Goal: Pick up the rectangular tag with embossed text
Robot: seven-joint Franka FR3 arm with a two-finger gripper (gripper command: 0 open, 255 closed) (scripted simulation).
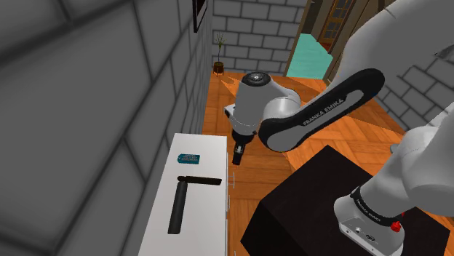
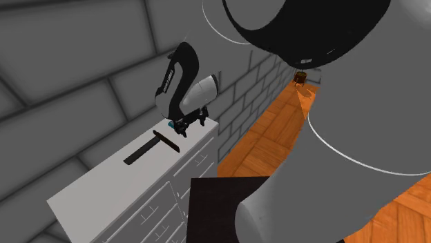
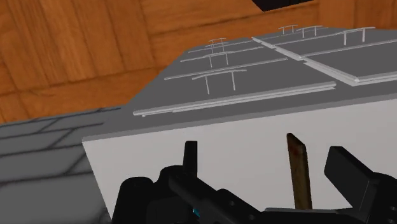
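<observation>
The rectangular tag [image 1: 190, 158] is a small teal-blue plate lying flat near the far end of the white cabinet top [image 1: 207, 218]. In the second exterior view a sliver of the tag [image 2: 170, 125] peeks out beside the hand. My gripper [image 1: 239, 154] hangs pointing down, to the shoulder view's right of the tag, near the cabinet's edge and apart from the tag. My gripper [image 3: 264, 151] is open in the wrist view, its black fingers [image 3: 189, 154] wide apart with nothing clasped. A thin brown strip [image 3: 298, 170] shows on the white top between them.
A black T-shaped tool [image 1: 180, 198] lies on the cabinet top nearer than the tag, also seen as the black tool [image 2: 152, 146]. A grey brick wall [image 1: 87, 109] runs along the cabinet. Drawer fronts with handles [image 3: 219, 75] face the wooden floor [image 1: 262, 167]. The black stand [image 1: 320, 204] sits at lower right.
</observation>
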